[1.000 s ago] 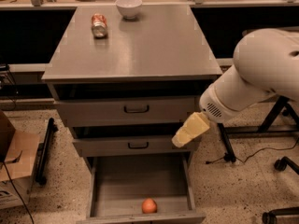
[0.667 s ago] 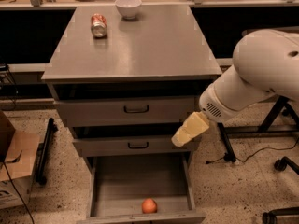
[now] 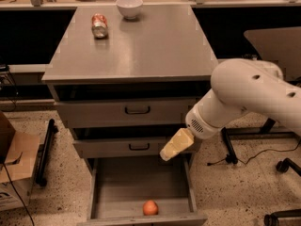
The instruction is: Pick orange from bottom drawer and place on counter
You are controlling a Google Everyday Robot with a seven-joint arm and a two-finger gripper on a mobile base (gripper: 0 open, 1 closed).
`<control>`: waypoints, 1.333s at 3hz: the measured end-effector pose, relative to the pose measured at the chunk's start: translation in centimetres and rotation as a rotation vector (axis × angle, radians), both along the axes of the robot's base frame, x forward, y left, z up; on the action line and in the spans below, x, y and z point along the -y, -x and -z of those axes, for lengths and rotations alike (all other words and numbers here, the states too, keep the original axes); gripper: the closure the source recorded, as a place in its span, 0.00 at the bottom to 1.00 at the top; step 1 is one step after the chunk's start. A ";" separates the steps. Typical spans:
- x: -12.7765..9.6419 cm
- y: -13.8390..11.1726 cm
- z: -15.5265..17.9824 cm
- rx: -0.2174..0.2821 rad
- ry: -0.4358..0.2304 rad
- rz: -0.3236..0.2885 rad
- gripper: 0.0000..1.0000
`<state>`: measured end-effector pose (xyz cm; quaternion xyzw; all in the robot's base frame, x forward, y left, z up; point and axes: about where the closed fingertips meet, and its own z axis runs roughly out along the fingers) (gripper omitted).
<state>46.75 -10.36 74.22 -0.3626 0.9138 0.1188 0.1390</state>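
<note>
My end effector (image 3: 176,144) hangs above the open bottom drawer (image 3: 131,182), right side, beside the middle drawer front (image 3: 117,148); grip state unclear. Orange (image 3: 150,207) lies on the drawer floor near the front wall, well apart from it.

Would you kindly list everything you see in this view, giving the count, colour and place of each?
orange: one, orange, on the floor of the open drawer, near its front wall
bottom drawer: one, grey, pulled open at the cabinet's base
counter: one, grey, the cabinet's top
drink can: one, red and silver, back left of the counter
bowl: one, white, back centre of the counter
closed drawer fronts: two, grey with black handles, above the open drawer
cardboard box: one, brown, on the floor at left
table: one, dark, at right
arm: one, white, entering from the right
gripper: one, pale yellow, over the open drawer's right side, apart from the orange
</note>
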 end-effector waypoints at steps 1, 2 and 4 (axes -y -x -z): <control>-2.0 0.7 8.4 -0.128 -0.022 0.047 0.00; -3.5 1.7 16.6 -0.246 -0.032 0.083 0.00; -4.7 3.5 26.0 -0.376 -0.054 0.110 0.00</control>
